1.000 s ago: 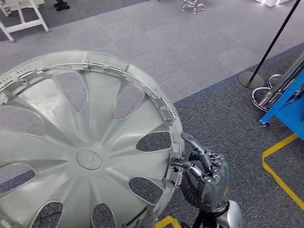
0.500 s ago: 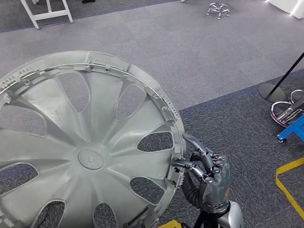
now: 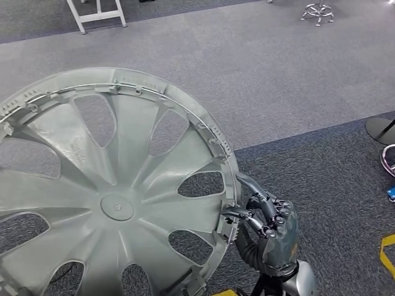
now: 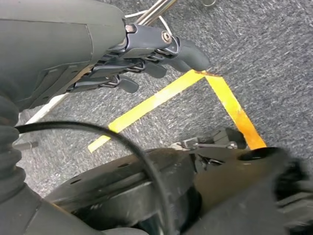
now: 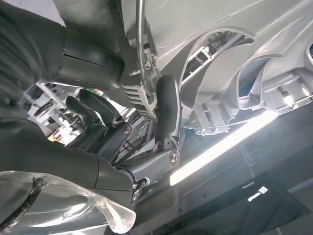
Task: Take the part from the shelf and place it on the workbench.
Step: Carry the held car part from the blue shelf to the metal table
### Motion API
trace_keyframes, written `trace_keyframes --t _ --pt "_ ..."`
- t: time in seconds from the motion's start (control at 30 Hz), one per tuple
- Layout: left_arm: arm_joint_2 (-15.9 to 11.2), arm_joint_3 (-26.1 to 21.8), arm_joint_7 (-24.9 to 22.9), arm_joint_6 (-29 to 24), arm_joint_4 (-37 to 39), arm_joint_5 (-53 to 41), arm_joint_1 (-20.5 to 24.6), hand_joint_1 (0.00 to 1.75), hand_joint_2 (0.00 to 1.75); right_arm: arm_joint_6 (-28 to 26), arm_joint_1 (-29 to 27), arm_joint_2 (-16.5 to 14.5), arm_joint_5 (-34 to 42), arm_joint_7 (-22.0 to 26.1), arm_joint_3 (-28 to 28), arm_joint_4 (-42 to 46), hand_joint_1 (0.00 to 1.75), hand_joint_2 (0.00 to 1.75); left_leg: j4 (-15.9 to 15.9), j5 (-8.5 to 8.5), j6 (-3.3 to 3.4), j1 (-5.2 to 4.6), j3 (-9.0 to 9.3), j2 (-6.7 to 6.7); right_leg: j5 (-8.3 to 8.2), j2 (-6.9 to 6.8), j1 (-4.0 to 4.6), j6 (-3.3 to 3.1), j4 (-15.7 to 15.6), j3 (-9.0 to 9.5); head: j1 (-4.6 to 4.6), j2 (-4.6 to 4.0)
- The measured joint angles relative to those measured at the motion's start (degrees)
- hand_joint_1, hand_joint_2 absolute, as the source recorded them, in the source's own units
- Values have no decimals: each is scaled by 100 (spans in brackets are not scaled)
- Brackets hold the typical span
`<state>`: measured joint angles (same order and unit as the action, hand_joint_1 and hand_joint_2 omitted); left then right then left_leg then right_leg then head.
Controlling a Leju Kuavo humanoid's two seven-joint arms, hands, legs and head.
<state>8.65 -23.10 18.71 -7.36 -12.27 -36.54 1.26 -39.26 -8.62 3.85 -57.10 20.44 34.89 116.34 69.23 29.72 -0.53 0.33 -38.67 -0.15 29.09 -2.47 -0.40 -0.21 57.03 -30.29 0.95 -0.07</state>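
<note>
Hubcap sits off the floor, rim pinched by right hand, disc spreading away from its fingers over grey carpet. Left hand holds nothing, fingers loosely extended, hanging over yellow tape. White frame far beyond the hubcap.

one hubcap. two hands: the right hand and the left hand. one white stand, one stool base, one round black base.
</note>
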Motion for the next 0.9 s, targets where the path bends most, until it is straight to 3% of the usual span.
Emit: trace_keyframes --t 0.07,0.1,0.2,0.23,0.3,0.37,0.4,0.43,0.47,0.53,0.57,0.63,0.7,0.77,0.8,0.9 --pt "-2 0 0 -1 1 -1 6 0 175 0 0 0 -1 0 -1 0 175 175 -749 -273 65 -41 382 157 35 -72 22 37 8 31 2 0" --pt "-2 0 0 -1 1 -1 13 0 175 0 0 0 -2 0 -2 0 175 175 -966 -314 96 -64 483 216 48 -107 34 63 14 34 7 0" --pt "-5 -1 0 -4 1 -1 6 0 175 0 6 0 -3 3 -3 0 175 175 -1102 -307 177 -84 513 170 80 -201 41 143 12 28 9 0" --pt "-6 -2 0 -5 1 -1 -3 0 175 -1 8 0 -6 5 -4 0 175 175 -1129 -319 205 -72 524 132 126 -158 33 169 51 10 9 0" --pt "-5 -4 0 -7 1 -1 3 0 175 -2 9 0 -4 8 -6 0 175 175 -1174 -347 264 -43 544 57 362 38 12 216 443 -181 27 0" --pt "-1 -4 0 -7 1 -1 16 0 175 -2 5 0 1 9 -7 -1 175 175 -1175 -350 290 -45 539 -25 691 195 1 247 1219 -566 43 0" --pt "2 -4 0 -7 1 -1 17 0 175 -2 2 0 3 9 -7 -1 175 175 -1174 -350 291 -45 540 -70 776 217 -4 259 1532 -741 45 0" --pt "3 -4 0 -7 1 -1 14 0 175 -2 1 0 4 9 -7 -2 175 175 -1172 -349 291 -44 543 -118 755 226 -10 269 1667 -837 45 0" --pt "3 -4 0 -7 1 -1 12 0 175 -2 1 0 4 9 -7 -2 175 175 -1166 -347 288 -41 548 -170 616 233 -21 277 1565 -819 45 0" --pt "4 -4 0 -5 1 -1 13 0 175 -2 2 0 5 9 -7 -2 175 175 -1138 -332 263 -26 552 -281 195 330 -57 291 845 -512 45 0" --pt "4 -4 0 -4 1 -1 18 0 175 -2 3 0 5 10 -7 -2 175 175 -1103 -318 238 -27 539 -335 60 415 -73 292 472 -337 45 0" --pt "3 -4 0 -3 1 -1 20 0 175 -2 2 0 4 15 -8 -2 175 175 -1061 -316 171 -24 492 -419 0 535 -78 261 129 -157 40 0" --pt "3 -7 0 -3 1 -1 5 0 175 -2 1 0 4 21 -9 -2 175 175 -1062 -342 101 -3 456 -487 -18 484 -60 190 109 -140 36 0" --pt "2 -15 0 -3 1 -1 -5 0 175 -2 1 -1 5 24 -9 -2 175 175 -939 -247 48 3 397 -396 -50 391 -62 111 75 -127 24 0" --pt "1 -20 0 -2 1 -2 0 0 175 -2 0 -1 6 24 -9 -2 175 175 -722 -106 27 1 304 -298 -61 332 -65 74 56 -119 14 0" --pt "2 -30 0 -1 1 -3 14 0 175 -2 -7 -2 9 24 -9 -2 175 175 338 411 -14 8 -149 -75 -60 152 -32 28 53 -125 -2 0"
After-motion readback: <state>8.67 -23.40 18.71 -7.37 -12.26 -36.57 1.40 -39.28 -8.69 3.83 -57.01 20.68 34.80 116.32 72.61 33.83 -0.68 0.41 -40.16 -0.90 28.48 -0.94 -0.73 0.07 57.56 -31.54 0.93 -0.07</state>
